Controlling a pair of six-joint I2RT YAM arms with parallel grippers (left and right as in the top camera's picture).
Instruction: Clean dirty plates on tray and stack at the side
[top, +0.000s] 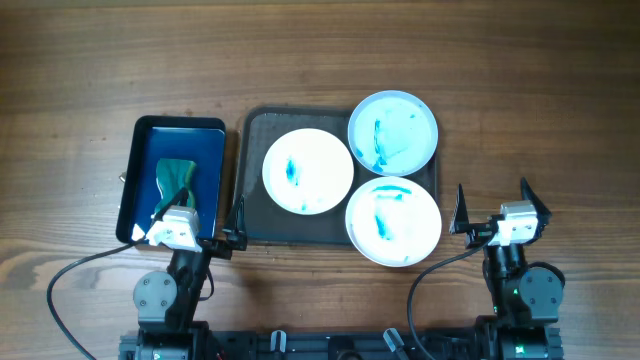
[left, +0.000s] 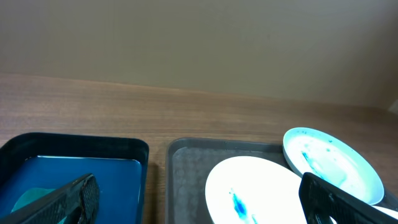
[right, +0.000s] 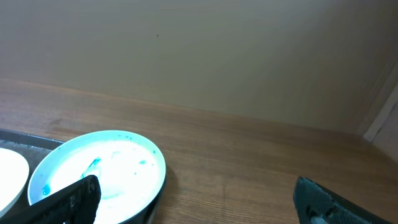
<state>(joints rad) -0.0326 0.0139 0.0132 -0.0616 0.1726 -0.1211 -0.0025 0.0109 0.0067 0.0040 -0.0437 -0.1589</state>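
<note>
The wooden table (top: 80, 60) carries two things side by side. The grey tray (top: 255, 130) lies near the middle, and a smaller blue tray (top: 205, 140) lies just to its left, with a narrow strip of wood between them.

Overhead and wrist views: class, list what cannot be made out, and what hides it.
Overhead: the green thing's near end, in the blue tray, lies under the left gripper.
Left wrist: the white plate is cut off by the bottom edge; the front plate is mostly out of frame.
Right wrist: the bluish plate's near part is cut off by the bottom edge.
</note>
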